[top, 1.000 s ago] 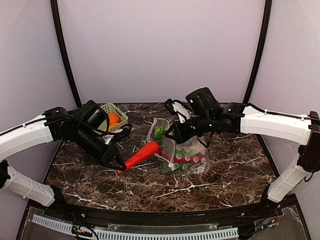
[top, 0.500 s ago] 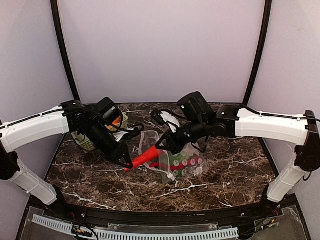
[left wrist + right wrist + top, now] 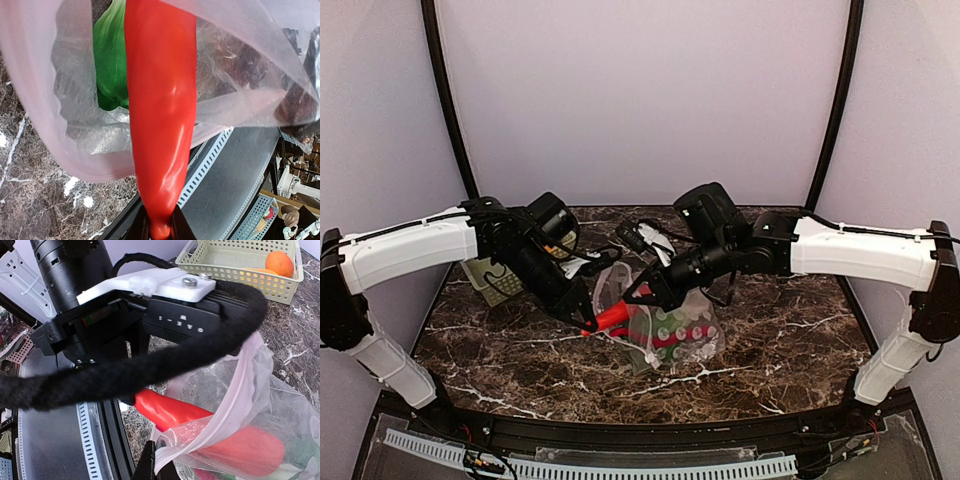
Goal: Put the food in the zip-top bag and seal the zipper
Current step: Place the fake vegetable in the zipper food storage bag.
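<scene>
**Chili going in at the bag's mouth**

My left hand is clamped on the narrow end of the red chili, fingers tight against both sides of it. The thick end of the chili reaches through the open mouth of the zip-top bag. Inside the bag, a green piece lies just beside the chili. My right hand is pinched together on the bag's rim and lifts that edge up, so the mouth gapes toward the chili. The rest of the bag sags onto the worktop. Well apart from the bag, beyond its mouth, the basket holds the orange round fruit.
</scene>
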{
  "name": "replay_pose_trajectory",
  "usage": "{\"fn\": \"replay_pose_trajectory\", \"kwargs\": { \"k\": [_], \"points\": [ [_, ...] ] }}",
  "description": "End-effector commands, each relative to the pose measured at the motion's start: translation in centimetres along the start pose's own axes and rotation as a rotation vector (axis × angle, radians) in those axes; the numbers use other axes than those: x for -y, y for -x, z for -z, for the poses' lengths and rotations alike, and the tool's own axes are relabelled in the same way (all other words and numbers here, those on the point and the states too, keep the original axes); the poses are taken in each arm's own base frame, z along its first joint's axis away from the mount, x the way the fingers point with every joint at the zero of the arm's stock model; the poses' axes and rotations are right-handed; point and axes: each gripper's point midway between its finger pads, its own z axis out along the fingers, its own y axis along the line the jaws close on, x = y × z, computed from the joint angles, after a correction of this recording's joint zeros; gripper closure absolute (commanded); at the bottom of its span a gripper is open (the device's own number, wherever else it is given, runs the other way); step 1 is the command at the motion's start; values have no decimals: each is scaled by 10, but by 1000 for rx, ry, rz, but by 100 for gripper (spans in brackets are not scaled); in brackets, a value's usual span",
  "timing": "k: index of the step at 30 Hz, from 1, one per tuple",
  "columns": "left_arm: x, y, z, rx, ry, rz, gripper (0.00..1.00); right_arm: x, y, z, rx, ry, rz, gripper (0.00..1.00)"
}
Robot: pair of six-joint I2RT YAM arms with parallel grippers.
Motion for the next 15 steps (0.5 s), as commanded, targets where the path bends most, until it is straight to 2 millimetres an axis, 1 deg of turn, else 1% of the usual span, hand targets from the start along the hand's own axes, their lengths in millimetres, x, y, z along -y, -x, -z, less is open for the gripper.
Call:
{"fn": "replay_pose_trajectory", "kwargs": {
  "k": [1, 5, 7, 11, 12, 15],
  "points": [
    [3, 21, 3, 58, -6, -39, 99, -17, 10, 0, 41, 70, 17, 100],
    [0, 28, -3, 57, -1, -35, 99, -19, 8, -1, 41, 81, 7, 100],
    [-4, 30, -4, 61, 18, -31, 97, -18, 7, -2, 44, 73, -5, 100],
    [-16, 34, 0, 101, 92, -32, 94, -4, 7, -3, 57, 4, -61, 100],
    [-22, 34, 0, 111, 123, -27, 92, 1, 6, -4, 59, -22, -82, 100],
    [-30, 30, 0, 124, 158, -28, 87, 11, 4, -5, 60, -60, -133, 100]
  ]
}}
